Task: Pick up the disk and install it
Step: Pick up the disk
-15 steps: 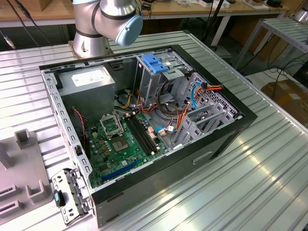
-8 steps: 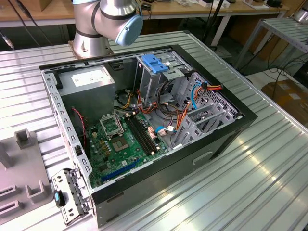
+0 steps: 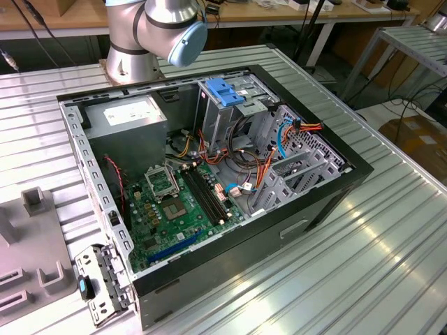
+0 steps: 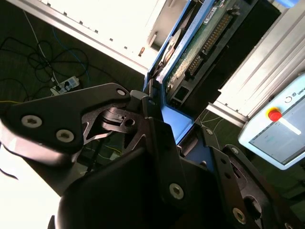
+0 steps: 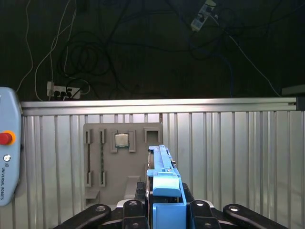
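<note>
The tool [image 5: 165, 202] is gripping the disk [image 5: 164, 176], with its black fingers [image 4: 159, 143] pressing against the disk's two flat sides. In the first wrist view the disk is showing edge-on, its bright blue rail running up the middle between the finger links. In the second wrist view the disk [image 4: 195, 47] is stretching away from the tool, showing a blue rail along its edge and a green circuit board with a row of connector pins on one face.

Beyond the disk in the first wrist view, a grey fixture [image 5: 143, 164] is lying on the ribbed metal tabletop [image 5: 228, 157], and a square chip [image 5: 121, 140] is sitting in one of its pockets. A pale pendant [image 5: 7, 162] with a red button is showing at the edge of both wrist views. Cables [image 5: 86, 62] are trailing over the dark floor past the tabletop's edge.

In the exterior view an open case [image 3: 335, 188] is lying on its side on the tabletop, exposing a green motherboard [image 3: 174, 209]. A light-blue latch [image 3: 225, 91] is sitting on top of the drive cage at the far end of the case, and orange and blue wires are looping just beside the cage. The arm [image 3: 157, 28] is standing behind the case. The fixture is lying on the tabletop at the exterior view's left, near the case.
</note>
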`<action>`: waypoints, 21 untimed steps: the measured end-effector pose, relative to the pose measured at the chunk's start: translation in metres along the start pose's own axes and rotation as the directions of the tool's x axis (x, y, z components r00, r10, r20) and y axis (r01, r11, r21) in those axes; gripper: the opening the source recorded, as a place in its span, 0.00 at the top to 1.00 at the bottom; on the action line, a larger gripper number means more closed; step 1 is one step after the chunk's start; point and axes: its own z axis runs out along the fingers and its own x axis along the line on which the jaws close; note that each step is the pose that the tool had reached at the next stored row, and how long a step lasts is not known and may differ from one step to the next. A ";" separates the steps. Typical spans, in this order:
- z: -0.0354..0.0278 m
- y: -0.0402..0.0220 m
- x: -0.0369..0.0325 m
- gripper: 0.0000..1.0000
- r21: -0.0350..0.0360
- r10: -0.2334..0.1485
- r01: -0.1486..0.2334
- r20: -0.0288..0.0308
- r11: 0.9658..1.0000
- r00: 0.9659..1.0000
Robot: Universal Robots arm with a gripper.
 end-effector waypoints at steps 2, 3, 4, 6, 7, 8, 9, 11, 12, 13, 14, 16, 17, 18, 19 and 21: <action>0.0000 0.0000 0.0000 0.63 0.000 0.000 0.000 0.000 1.000 1.000; 0.0000 0.0000 0.0000 0.63 0.000 0.000 0.000 0.000 1.000 1.000; 0.0000 0.0000 0.0000 0.63 0.000 0.000 0.000 0.000 1.000 1.000; -0.0001 0.0000 0.0000 0.63 0.000 0.000 0.000 0.000 1.000 1.000; -0.0001 -0.0002 0.0000 0.63 0.000 0.000 0.000 0.000 1.000 1.000; 0.0000 -0.0021 -0.0001 0.63 0.000 0.000 0.000 0.000 1.000 1.000; 0.0000 -0.0053 -0.0001 0.63 0.000 0.000 0.000 0.000 1.000 1.000; 0.0000 -0.0076 -0.0002 0.63 0.000 0.000 0.000 0.000 1.000 1.000; 0.0000 -0.0087 -0.0002 0.63 0.000 0.000 0.000 0.000 1.000 1.000; 0.0001 -0.0097 -0.0002 0.63 0.000 0.000 0.000 0.000 1.000 1.000; 0.0001 -0.0110 -0.0002 0.63 0.000 0.000 0.000 0.000 1.000 1.000; 0.0004 -0.0135 -0.0003 0.63 0.000 0.000 0.000 0.000 1.000 1.000; 0.0005 -0.0142 -0.0003 0.63 0.000 0.000 0.000 0.000 1.000 1.000; 0.0006 -0.0153 -0.0003 0.63 0.000 0.000 0.000 0.000 1.000 1.000; 0.0006 -0.0160 -0.0004 0.63 0.000 0.000 0.000 0.000 1.000 1.000; 0.0007 -0.0172 -0.0003 0.63 0.000 0.000 0.000 0.000 1.000 1.000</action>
